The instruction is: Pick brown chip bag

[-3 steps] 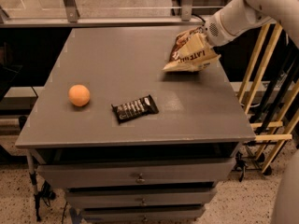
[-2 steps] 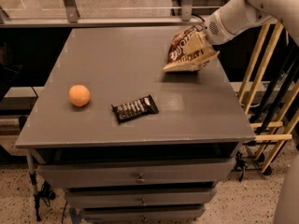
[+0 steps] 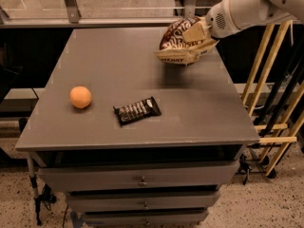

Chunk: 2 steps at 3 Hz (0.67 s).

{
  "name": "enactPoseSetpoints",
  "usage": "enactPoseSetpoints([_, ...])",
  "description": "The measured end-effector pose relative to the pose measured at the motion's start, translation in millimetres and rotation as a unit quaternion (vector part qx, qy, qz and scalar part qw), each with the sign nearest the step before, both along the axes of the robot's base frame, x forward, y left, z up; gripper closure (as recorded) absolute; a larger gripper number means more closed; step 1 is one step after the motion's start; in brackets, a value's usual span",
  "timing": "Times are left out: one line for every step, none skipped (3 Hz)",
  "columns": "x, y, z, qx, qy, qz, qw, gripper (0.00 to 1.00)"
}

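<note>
Camera view: end effector (image 3: 198,33) gripping bag (image 3: 175,38), upper right.

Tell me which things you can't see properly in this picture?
- Camera view: the pincer, shut on the brown chip bag above the back right of the table, covers the bag's right side.
- The arm is cut off by the top right edge.
- The lettering on the black candy bar is too small to read.
</note>
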<state>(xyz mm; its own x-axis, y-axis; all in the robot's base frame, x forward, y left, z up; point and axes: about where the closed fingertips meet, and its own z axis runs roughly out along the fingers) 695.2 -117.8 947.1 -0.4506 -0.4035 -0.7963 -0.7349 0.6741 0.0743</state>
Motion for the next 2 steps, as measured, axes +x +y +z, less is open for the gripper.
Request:
enactPoseSetpoints([-11,8,38,0.032,-0.060,0.026,0.9973,1.00])
enactPoseSetpoints([-20,8,62,0.055,-0.101,0.040,0.9926,1.00])
